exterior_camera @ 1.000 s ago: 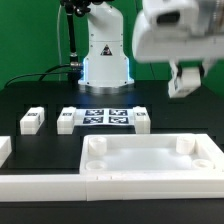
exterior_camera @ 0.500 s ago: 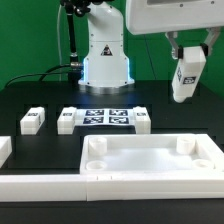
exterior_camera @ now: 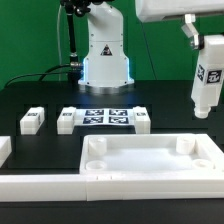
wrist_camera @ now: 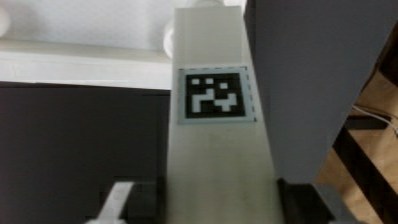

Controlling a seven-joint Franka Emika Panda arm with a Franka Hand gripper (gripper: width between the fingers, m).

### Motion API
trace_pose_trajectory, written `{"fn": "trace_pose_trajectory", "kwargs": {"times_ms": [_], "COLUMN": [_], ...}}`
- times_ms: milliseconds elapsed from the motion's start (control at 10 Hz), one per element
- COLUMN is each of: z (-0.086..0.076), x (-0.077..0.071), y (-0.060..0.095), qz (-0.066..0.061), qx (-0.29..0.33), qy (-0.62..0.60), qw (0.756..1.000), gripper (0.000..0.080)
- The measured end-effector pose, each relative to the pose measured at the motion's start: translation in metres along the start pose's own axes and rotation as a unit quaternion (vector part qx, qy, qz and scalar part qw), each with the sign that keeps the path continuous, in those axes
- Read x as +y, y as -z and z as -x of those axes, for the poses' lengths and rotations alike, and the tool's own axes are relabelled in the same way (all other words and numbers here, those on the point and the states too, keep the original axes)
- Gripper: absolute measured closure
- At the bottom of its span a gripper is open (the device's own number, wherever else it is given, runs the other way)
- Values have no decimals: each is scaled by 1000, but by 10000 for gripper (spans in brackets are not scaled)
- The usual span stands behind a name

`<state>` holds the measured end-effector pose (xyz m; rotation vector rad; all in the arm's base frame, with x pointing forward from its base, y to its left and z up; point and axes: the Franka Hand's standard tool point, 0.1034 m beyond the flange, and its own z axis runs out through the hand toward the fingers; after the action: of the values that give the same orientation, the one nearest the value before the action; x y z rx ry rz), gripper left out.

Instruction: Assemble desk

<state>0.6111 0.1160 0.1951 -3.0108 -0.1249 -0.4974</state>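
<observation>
My gripper (exterior_camera: 203,44) is shut on the upper end of a white square desk leg (exterior_camera: 206,82), which hangs upright in the air at the exterior view's right. It hangs above the near right corner of the white desk top (exterior_camera: 150,168), and its lower end is well above the rim. In the wrist view the leg (wrist_camera: 214,110) runs between my fingers (wrist_camera: 121,205) and shows its black-and-white tag (wrist_camera: 217,97). Three more legs lie on the black table: one (exterior_camera: 32,120), a second (exterior_camera: 67,120) and a third (exterior_camera: 141,121).
The marker board (exterior_camera: 105,118) lies between two of the loose legs, in front of the robot base (exterior_camera: 105,55). Low white border rails (exterior_camera: 40,186) run along the front left, with another piece (exterior_camera: 4,149) at the left edge.
The held leg has swung from tilted to upright. It has moved toward the exterior view's right and come higher, toward the desk top's near right corner. The grip is unchanged.
</observation>
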Motion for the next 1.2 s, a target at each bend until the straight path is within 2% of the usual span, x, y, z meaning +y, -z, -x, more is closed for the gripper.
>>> {"fn": "trace_pose_trajectory", "kwargs": {"times_ms": [300,400,600,800,1200], "z": [-3,-1,-5,-3,6], "x": [-1,0,13,18,13], "y": [-1,-3,-17,-31,-50], "qz": [-6,-6,3,6,3], "qx": [113,126,121,115,104], "qy": [2,3,23,28,26], "qw": [994,992,992,993,994], "gripper": [509,509,509,509,509]}}
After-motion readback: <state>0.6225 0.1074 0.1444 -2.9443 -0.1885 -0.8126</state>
